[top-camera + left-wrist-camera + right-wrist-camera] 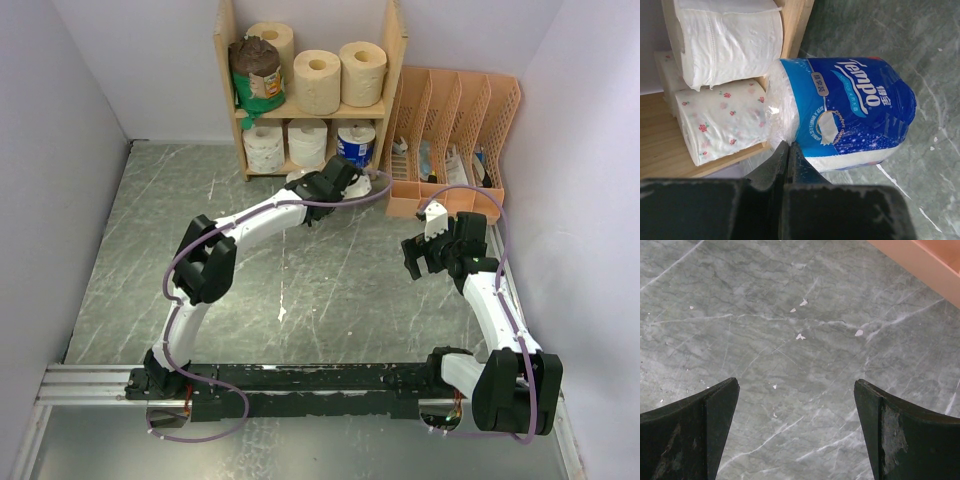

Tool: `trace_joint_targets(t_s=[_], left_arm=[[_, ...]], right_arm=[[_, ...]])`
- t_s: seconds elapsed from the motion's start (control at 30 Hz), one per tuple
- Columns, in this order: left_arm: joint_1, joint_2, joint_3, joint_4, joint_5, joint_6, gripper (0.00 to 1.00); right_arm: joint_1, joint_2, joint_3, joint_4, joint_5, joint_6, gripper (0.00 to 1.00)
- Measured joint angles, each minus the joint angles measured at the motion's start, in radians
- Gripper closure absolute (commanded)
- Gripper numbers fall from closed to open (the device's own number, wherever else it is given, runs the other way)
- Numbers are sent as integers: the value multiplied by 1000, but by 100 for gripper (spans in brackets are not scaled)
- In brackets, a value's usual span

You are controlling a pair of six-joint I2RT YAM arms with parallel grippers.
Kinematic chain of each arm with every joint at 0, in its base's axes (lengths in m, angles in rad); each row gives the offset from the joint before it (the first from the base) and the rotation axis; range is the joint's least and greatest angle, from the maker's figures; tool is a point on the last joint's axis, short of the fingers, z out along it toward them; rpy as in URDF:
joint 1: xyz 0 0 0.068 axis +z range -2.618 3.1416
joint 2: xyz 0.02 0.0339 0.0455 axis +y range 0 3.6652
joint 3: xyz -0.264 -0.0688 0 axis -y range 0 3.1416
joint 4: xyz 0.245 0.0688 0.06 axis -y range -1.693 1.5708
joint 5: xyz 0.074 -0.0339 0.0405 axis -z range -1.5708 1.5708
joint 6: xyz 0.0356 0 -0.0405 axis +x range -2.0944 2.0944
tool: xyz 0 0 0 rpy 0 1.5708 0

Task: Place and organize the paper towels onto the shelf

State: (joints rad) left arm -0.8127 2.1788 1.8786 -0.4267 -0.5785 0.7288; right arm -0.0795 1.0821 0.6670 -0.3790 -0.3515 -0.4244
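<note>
Closed tight with no gap between its black fingers, the left gripper [790, 146] shows at the lower middle of the left wrist view. Its tips touch the crinkled clear end of the blue-wrapped roll [850, 105]; I cannot tell if any film is pinched. That glossy wrapper reads "Tempo" in white letters, and the smaller print is too small to read.

To its left, on the pale wood shelf [660, 150], are a soft white roll printed with tiny red flowers [722, 120] and a plain white roll [725, 40]. From above, another blue roll stands at the right end of the lower tier. Three tan rolls [318, 80] and a green-and-brown wrapped roll [257, 75] fill the upper tier.

At the right of the top view, the right gripper [797, 385] is spread wide and empty over the grey veined table [765, 315], near the peach slotted organizer [455, 200].
</note>
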Motion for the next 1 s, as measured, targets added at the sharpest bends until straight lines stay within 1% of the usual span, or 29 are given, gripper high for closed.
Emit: trace_joint_targets(t_s=[0.07,0.1,0.13,0.17,0.4,0.73,0.77,0.8,0.83,1.0], left_arm=[[0,0,13,-21,7,-13,72],[0,0,18,-33,10,-23,65],[0,0,21,-39,13,-35,59],[0,0,22,-42,16,-42,56],[6,3,39,-117,78,-107,50],[40,77,169,-253,203,-163,47],[44,86,181,-266,216,-166,40],[47,97,196,-282,227,-169,37],[51,109,212,-293,238,-172,35],[69,138,252,-325,266,-177,35]], right_arm=[[0,0,0,0,0,-1,0],[0,0,0,0,0,-1,0],[0,0,0,0,0,-2,0],[0,0,0,0,0,-2,0],[0,0,0,0,0,-3,0],[0,10,0,-2,-1,-3,0],[0,11,0,-3,-2,-3,0],[0,12,0,-6,-2,-3,0],[0,13,0,-8,-3,-3,0],[0,14,0,-15,-4,-3,0]])
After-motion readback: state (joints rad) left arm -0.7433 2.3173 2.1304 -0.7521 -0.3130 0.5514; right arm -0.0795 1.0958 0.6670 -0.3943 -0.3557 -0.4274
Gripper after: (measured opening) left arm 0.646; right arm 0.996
